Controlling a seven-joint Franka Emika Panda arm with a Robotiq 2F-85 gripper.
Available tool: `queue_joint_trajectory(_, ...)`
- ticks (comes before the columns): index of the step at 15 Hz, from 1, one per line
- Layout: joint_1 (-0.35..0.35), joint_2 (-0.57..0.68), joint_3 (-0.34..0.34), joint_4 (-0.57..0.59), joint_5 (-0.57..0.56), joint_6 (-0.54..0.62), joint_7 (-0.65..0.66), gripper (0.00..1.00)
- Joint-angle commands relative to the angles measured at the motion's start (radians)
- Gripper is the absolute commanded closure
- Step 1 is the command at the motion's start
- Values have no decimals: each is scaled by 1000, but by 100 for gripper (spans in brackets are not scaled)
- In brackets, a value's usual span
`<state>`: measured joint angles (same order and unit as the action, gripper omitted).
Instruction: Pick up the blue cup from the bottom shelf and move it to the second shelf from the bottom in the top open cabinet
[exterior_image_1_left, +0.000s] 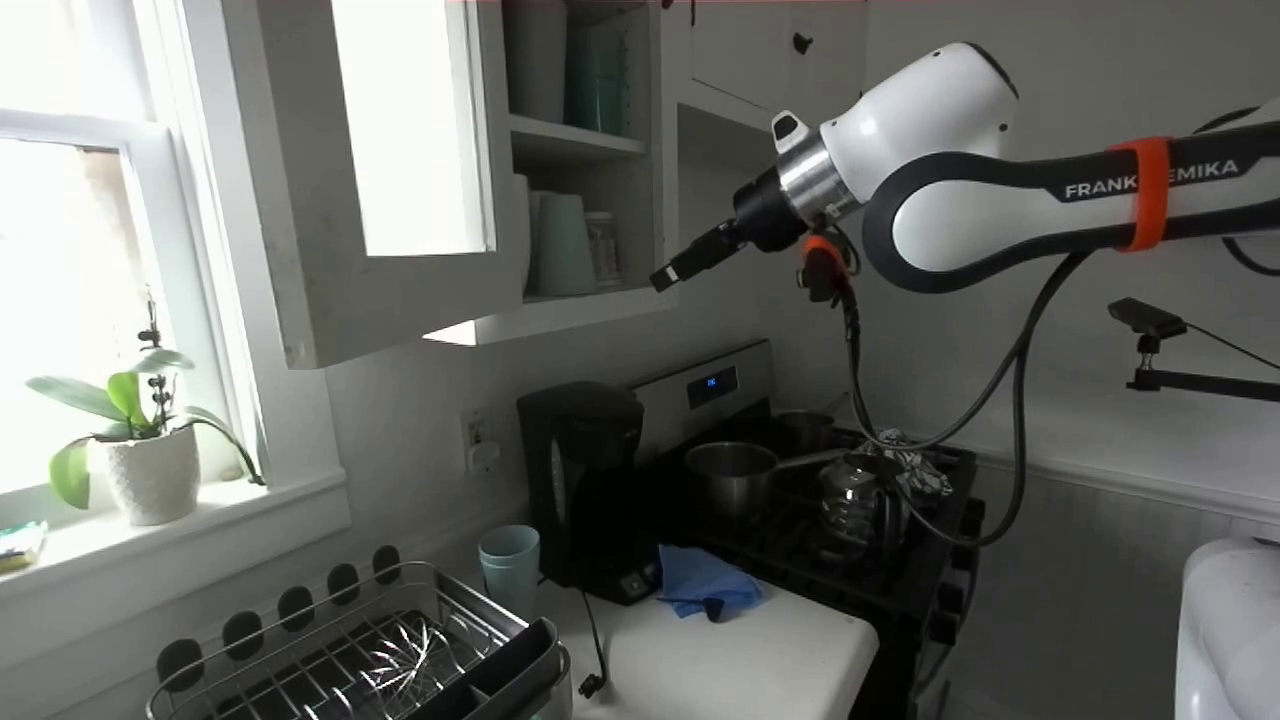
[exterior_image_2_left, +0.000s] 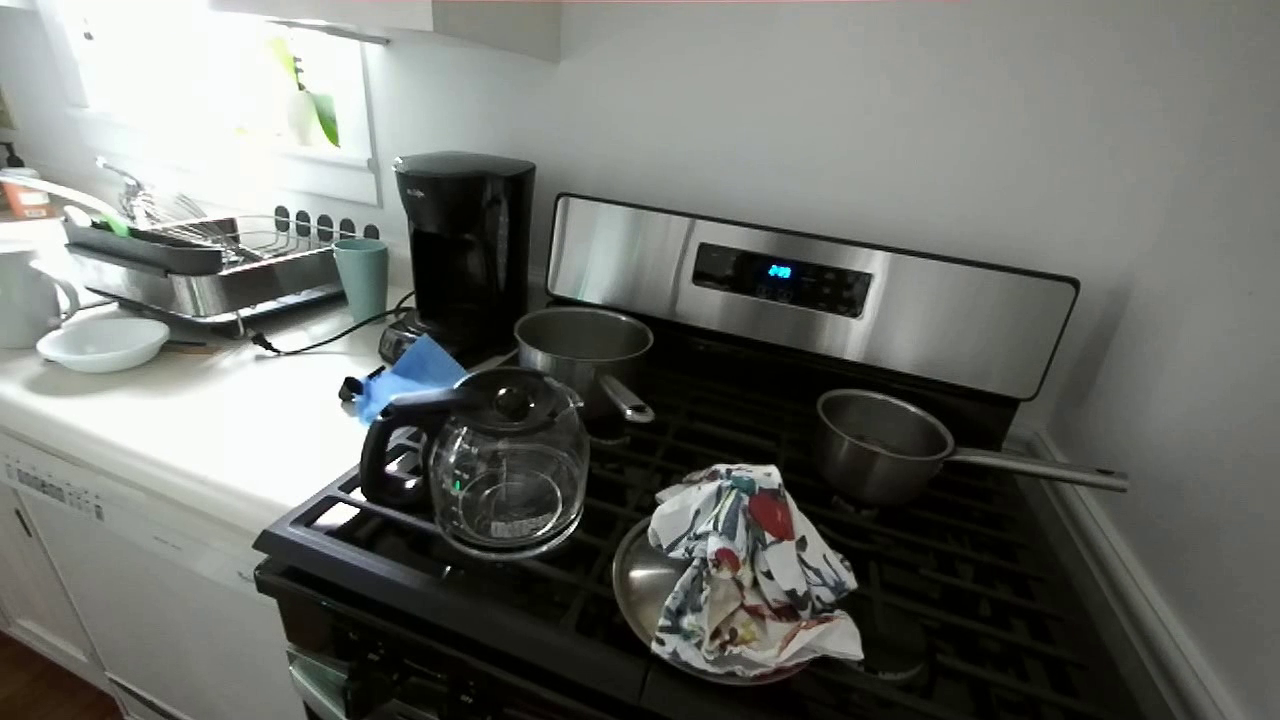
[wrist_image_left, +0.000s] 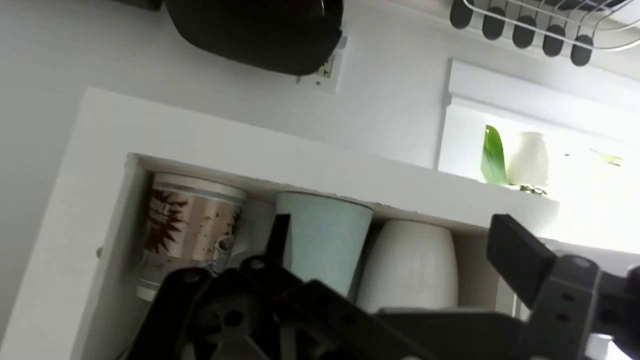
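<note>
The blue cup (exterior_image_1_left: 565, 245) stands rim down on the bottom shelf of the open cabinet, narrow end up. In the wrist view, which stands upside down, it (wrist_image_left: 327, 232) is between a patterned jar (wrist_image_left: 192, 220) and a white rounded vessel (wrist_image_left: 410, 265). My gripper (exterior_image_1_left: 665, 278) is outside the cabinet front, near the bottom shelf's right edge. In the wrist view its fingers (wrist_image_left: 398, 237) are wide apart with nothing held. One finger overlaps the blue cup's side, the other lies past the white vessel. The second shelf (exterior_image_1_left: 580, 137) holds a teal cup (exterior_image_1_left: 597, 90) and a tall vessel (exterior_image_1_left: 537, 60).
The open cabinet door (exterior_image_1_left: 390, 300) stands left of the shelves. Below are a coffee maker (exterior_image_1_left: 580, 480), stacked light-blue cups (exterior_image_1_left: 511, 575), a dish rack (exterior_image_1_left: 500, 630) and a blue cloth (exterior_image_1_left: 705, 582). The stove holds a glass carafe (exterior_image_2_left: 510, 480) and pots (exterior_image_2_left: 880, 450).
</note>
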<state>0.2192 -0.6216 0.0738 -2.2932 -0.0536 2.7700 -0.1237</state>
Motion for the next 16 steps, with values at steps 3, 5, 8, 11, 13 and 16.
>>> queue_joint_trajectory(3,52,157,-41,126,34,171,-50,0)
queue_joint_trajectory(5,45,196,-43,157,35,220,-36,0)
queue_joint_trajectory(8,66,255,-69,201,36,287,-35,0)
queue_joint_trajectory(11,90,310,-92,244,42,333,-37,0)
queue_joint_trajectory(13,100,343,-105,271,47,351,-28,0)
queue_joint_trajectory(16,112,387,-119,311,58,375,-24,0)
